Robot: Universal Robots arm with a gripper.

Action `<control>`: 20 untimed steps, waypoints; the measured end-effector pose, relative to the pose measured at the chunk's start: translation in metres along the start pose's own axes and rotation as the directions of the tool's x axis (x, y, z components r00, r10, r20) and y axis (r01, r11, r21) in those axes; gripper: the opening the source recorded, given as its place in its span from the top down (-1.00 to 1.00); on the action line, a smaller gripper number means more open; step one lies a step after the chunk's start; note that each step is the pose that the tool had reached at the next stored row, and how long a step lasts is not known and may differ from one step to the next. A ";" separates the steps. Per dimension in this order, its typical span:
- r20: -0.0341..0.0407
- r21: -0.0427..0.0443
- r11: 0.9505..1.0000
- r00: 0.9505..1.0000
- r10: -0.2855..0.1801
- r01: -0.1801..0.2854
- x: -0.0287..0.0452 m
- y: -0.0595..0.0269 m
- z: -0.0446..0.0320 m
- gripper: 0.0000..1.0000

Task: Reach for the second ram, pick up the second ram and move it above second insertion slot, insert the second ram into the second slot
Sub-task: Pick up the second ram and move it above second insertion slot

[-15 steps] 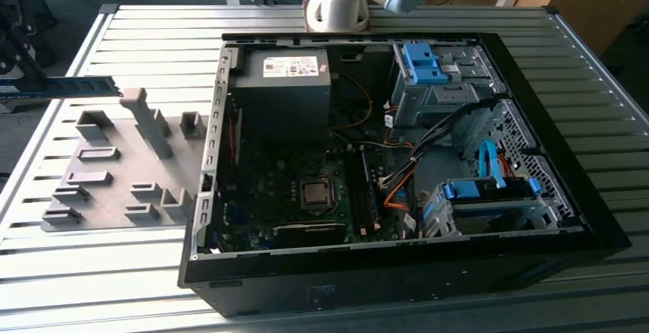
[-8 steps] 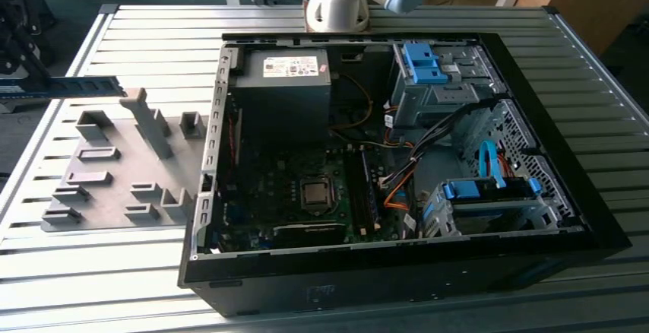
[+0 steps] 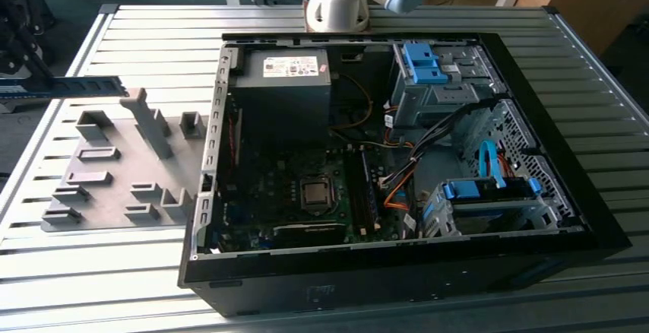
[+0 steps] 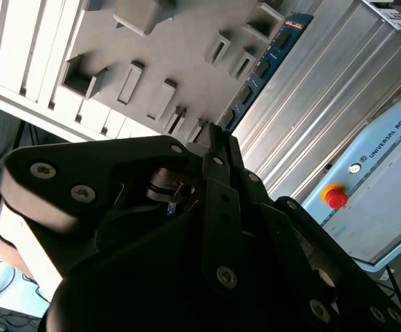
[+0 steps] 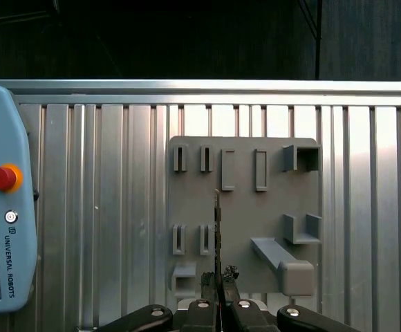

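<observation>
The second ram point(image 3: 76, 87), a thin blue-green stick with dark chips, hangs level above the far end of the grey holder plate point(image 3: 112, 177) at the exterior view's left. In the second wrist view the ram point(image 4: 266, 66) runs out from between the black fingers. My gripper point(image 4: 214, 142) is shut on its middle. In the first wrist view the ram point(image 5: 217, 228) shows edge-on, rising from my gripper point(image 5: 218, 282) over the holder plate point(image 5: 245, 207). The memory slots point(image 3: 367, 196) lie on the motherboard inside the open computer case point(image 3: 568, 196), well to the right of the ram.
The holder plate carries several raised grey brackets and pockets. A light-blue teach pendant point(image 5: 3, 207) with a red button lies on the ribbed metal table point(image 3: 609, 67) beside the plate. Inside the case are a power supply point(image 3: 289, 67), drive cages and cables.
</observation>
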State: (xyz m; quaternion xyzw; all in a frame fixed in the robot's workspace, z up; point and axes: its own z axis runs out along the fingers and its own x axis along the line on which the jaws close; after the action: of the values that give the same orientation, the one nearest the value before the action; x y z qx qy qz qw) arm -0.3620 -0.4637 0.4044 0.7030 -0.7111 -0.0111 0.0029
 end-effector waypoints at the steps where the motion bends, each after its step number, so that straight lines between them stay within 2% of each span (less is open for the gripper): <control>1: 0.000 0.000 1.000 1.000 0.000 0.000 0.0000 -0.0003 0.0000 0.73; 20: 0.000 0.000 1.000 1.000 0.000 0.000 -0.0001 -0.0096 -0.0002 0.73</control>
State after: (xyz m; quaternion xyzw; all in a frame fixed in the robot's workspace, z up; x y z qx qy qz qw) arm -0.3524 -0.4637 0.4044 0.7030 -0.7111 -0.0111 0.0029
